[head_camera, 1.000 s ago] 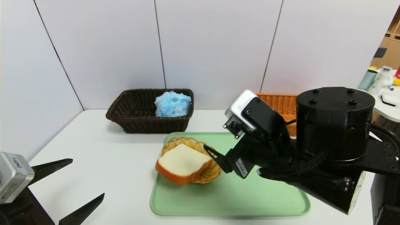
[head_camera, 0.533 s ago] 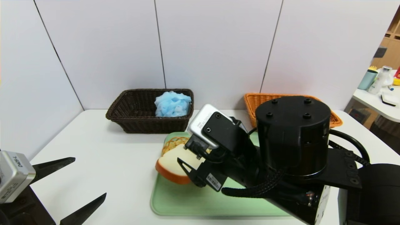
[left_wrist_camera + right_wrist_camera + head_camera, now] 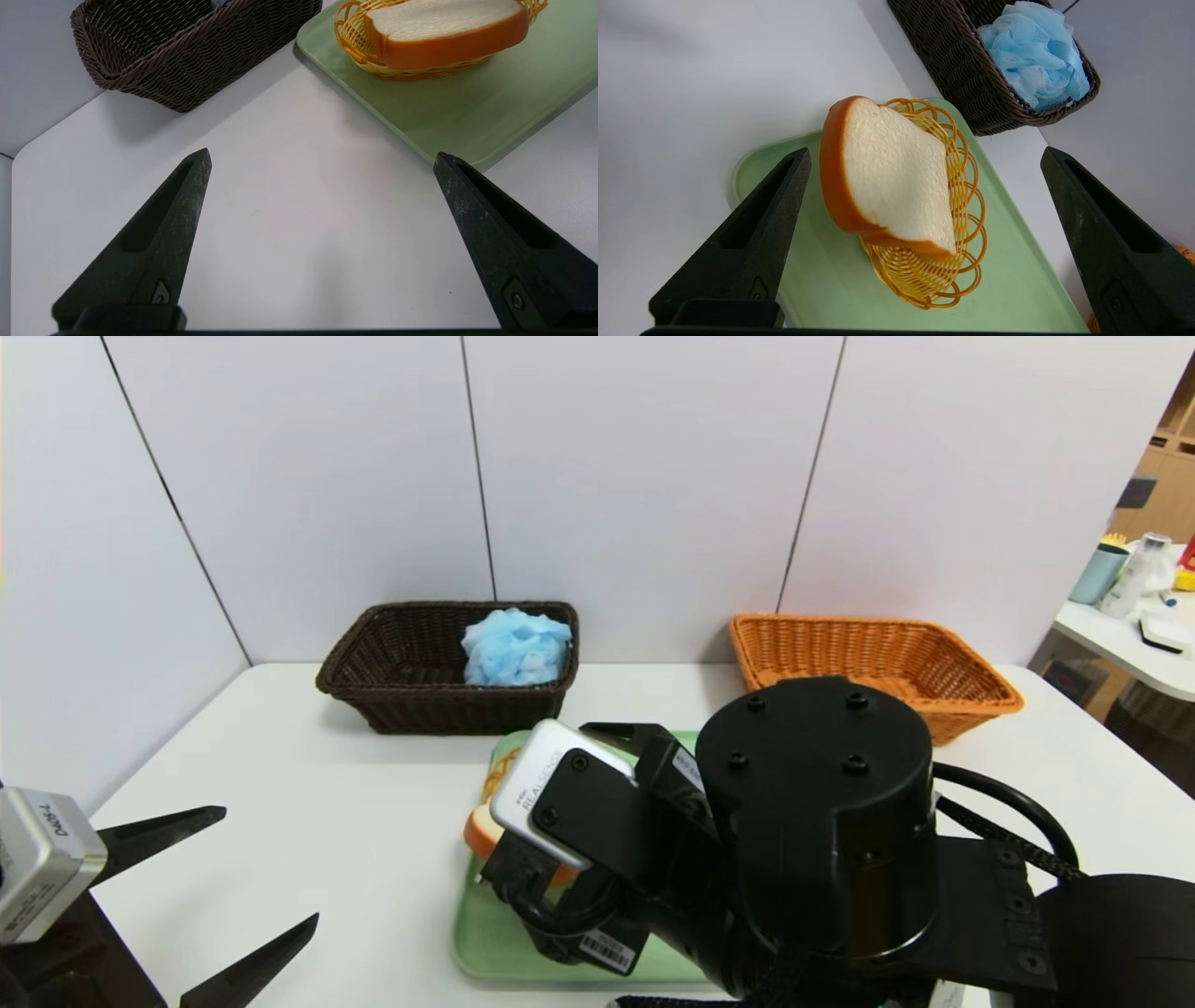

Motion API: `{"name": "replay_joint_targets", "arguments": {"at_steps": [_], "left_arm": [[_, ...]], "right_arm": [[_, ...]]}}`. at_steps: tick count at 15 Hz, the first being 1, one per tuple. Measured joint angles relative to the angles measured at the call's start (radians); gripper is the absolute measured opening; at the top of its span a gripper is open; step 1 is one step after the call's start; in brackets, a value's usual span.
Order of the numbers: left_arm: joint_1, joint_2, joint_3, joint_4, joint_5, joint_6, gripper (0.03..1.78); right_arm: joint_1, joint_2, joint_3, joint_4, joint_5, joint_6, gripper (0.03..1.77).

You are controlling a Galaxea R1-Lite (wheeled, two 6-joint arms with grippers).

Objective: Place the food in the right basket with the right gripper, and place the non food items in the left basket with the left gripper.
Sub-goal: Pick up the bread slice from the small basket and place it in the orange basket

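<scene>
Both tools gape: right tool [image 3: 924, 154] above bread slice [image 3: 892, 175], left tool [image 3: 322, 156] parked.

My head camera looks down on the green tray [image 3: 481, 947]; the right wrist camera faces it closely, the left one mostly bare table.

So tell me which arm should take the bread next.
Right. The right gripper is open with the bread still beyond its fingertips, and bread belongs in the orange basket. The left gripper hangs open over bare table, off to the side.
</scene>
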Motion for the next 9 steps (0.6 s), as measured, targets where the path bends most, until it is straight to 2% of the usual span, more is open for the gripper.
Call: {"name": "replay_joint_targets", "arguments": {"at_steps": [5, 9], "left_arm": [[0.0, 0.0, -0.002, 0.0, 0.0, 0.008, 1.69], [0.0, -0.001, -0.003, 0.0, 0.0, 0.023, 1.69]], "right_arm": [[0.055, -0.018, 0.013, 0.058, -0.06, -0.004, 1.69], [0.063, -0.02, 0.013, 0.09, -0.065, -0.013, 1.69]]}}
